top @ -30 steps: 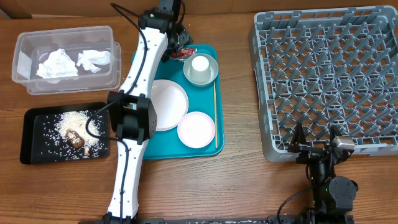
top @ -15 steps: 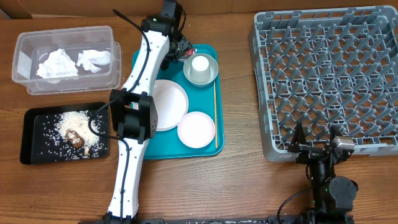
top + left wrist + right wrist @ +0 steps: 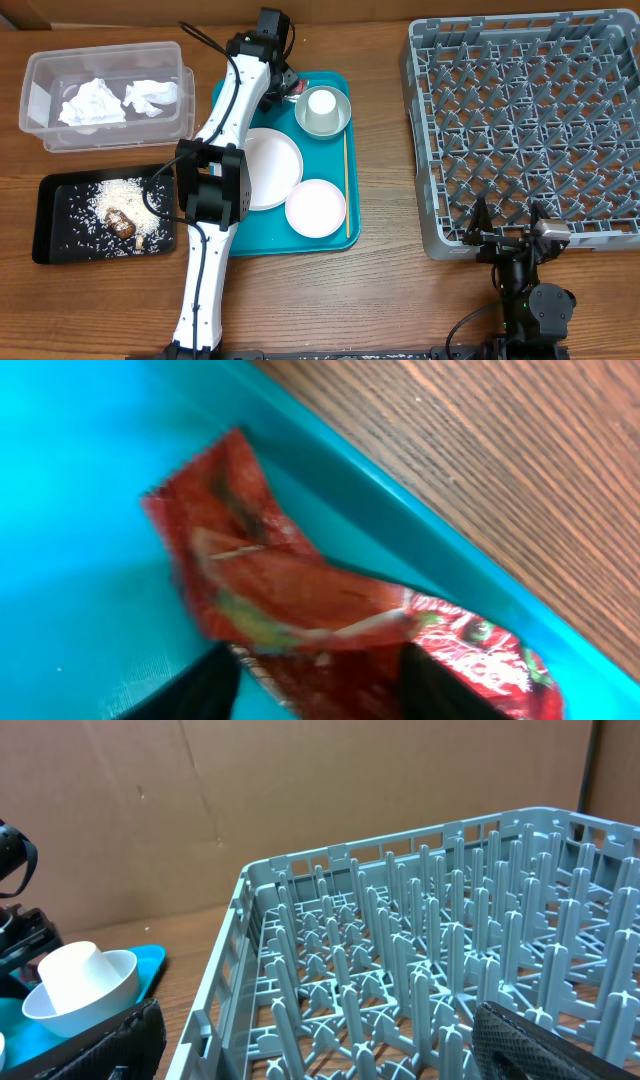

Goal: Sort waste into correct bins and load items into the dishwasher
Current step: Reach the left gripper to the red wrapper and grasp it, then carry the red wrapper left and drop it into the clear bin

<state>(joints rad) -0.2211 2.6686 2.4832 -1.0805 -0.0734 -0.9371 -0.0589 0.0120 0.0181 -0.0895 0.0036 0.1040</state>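
Note:
My left gripper (image 3: 287, 85) is at the far edge of the teal tray (image 3: 270, 240), closing on the small red wrapper (image 3: 290, 590), which fills the gap between its fingers (image 3: 322, 690). The grey bowl (image 3: 327, 122) holds the white cup (image 3: 321, 101) just right of it. The large plate (image 3: 270, 165), smaller dish (image 3: 316, 207) and wooden stick (image 3: 347, 185) lie on the teal tray. My right gripper (image 3: 510, 235) is open and empty at the front edge of the grey dish rack (image 3: 530, 120), which also fills the right wrist view (image 3: 400, 970).
The clear tub (image 3: 40, 130) at far left holds two crumpled napkins (image 3: 92, 103). The black tray (image 3: 50, 245) in front of it holds rice (image 3: 110, 190) and a brown lump (image 3: 120, 222). My left arm runs over the teal tray's left side.
My left gripper has lowered to the red wrapper at the tray's far edge. The right arm has not moved.

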